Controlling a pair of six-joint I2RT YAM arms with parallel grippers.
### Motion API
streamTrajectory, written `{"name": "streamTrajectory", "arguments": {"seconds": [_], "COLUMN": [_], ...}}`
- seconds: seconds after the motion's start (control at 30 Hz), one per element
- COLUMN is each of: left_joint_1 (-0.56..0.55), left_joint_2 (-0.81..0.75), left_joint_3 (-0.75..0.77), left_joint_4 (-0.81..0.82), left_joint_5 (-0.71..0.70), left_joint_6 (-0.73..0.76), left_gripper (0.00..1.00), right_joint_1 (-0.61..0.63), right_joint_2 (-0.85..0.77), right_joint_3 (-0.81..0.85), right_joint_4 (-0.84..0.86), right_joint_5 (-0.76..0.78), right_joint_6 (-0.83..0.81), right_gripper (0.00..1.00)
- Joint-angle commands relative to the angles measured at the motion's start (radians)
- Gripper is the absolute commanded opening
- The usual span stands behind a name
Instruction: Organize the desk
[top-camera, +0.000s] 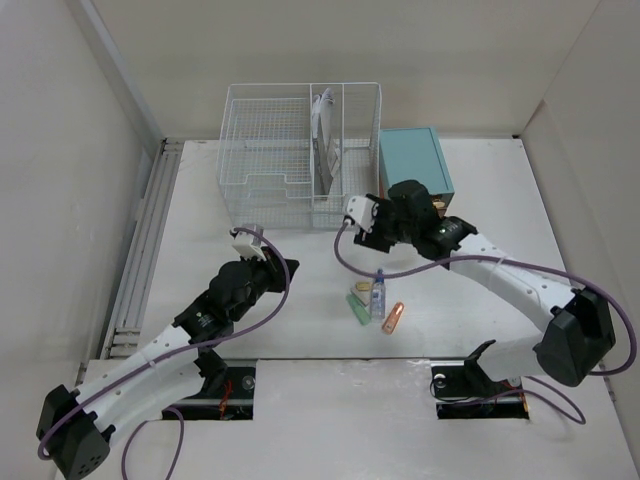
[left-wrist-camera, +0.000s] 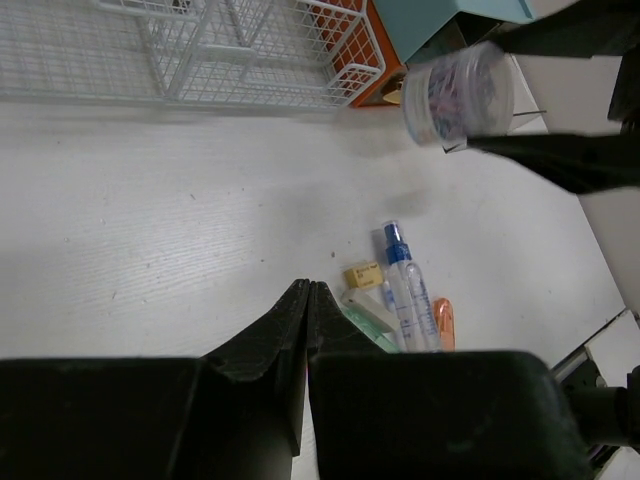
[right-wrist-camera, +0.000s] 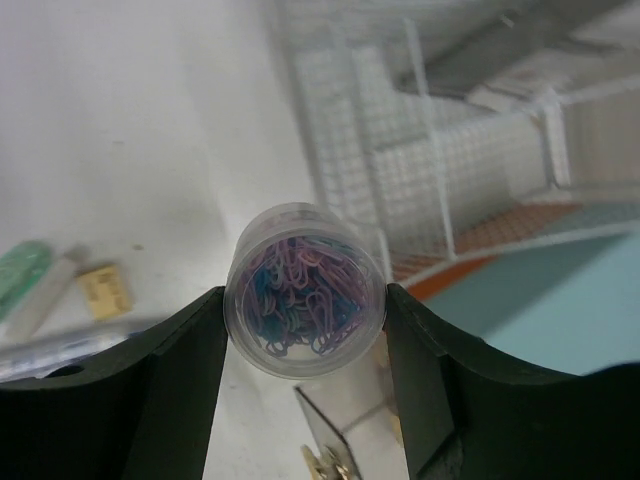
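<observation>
Pressed shut, my left tool (left-wrist-camera: 308, 300) hovers over the tabletop (left-wrist-camera: 150, 220); my right tool (right-wrist-camera: 305, 335) grips a clear tub of paper clips (right-wrist-camera: 305, 295) near the wire basket (right-wrist-camera: 400, 150).

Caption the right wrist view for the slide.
Right end effector grips a clear tub of coloured paper clips above the desk, wire basket behind.

The desk (top-camera: 500, 200) is matte white, the wire basket (top-camera: 270, 150) white in a fine grid, the drawer cabinet (top-camera: 415, 158) teal, the jar (right-wrist-camera: 250, 262) clear over purple, pink and blue clips (right-wrist-camera: 305, 295), the spray bottle (left-wrist-camera: 408, 295) clear with a blue cap, one stick (top-camera: 357, 308) green, another stick (top-camera: 394, 318) orange, the small block (left-wrist-camera: 364, 275) yellow
</observation>
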Motion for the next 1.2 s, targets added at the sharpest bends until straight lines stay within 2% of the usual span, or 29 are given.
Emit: {"name": "streamTrajectory", "arguments": {"seconds": [0.0, 0.3, 0.5, 0.93, 1.17], "left_joint_1": [-0.008, -0.008, -0.008, -0.008, -0.008], "left_joint_2": [-0.007, 0.013, 0.013, 0.052, 0.052], "left_joint_3": [0.002, 0.002, 0.002, 0.002, 0.002], "left_joint_4": [0.043, 0.063, 0.072, 0.111, 0.111], "left_joint_5": [-0.001, 0.017, 0.017, 0.036, 0.045], "left_joint_6": [-0.004, -0.004, -0.004, 0.005, 0.005], "left_gripper": [0.0, 0.0, 0.0, 0.0, 0.0], "right_joint_1": [-0.084, -0.242, -0.265, -0.275, -0.275], "right_joint_2": [-0.025, -0.025, -0.025, -0.005, 0.067], "right_joint_3": [0.04, 0.059, 0.059, 0.146, 0.2], "right_joint_4": [0.165, 0.245, 0.236, -0.109, -0.215], "right_joint_5": [0.144, 0.241, 0.227, 0.107, 0.086], "right_joint_6": [0.14, 0.248, 0.277, 0.246, 0.214], "right_gripper": [0.33, 0.32, 0.32, 0.32, 0.32]}}
